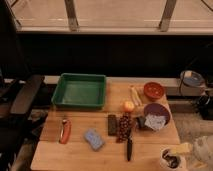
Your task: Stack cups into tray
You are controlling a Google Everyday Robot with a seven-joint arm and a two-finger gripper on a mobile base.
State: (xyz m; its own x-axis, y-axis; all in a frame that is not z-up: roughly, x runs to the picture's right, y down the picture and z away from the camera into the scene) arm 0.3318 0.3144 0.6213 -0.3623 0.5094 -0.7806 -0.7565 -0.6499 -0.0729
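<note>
The green tray sits at the back left of the wooden table and holds nothing that I can see. One small white cup with a dark inside stands at the table's front right corner. My gripper is at the lower right edge of the view, right beside and slightly above the cup, with a pale finger reaching over its rim. The rest of the arm is cut off by the frame. The cup is far from the tray, diagonally across the table.
Between cup and tray lie a purple bowl with a packet in it, a red-brown bowl, an orange fruit, a knife, dark grapes, a blue sponge and a red-handled tool. A black chair stands at the left.
</note>
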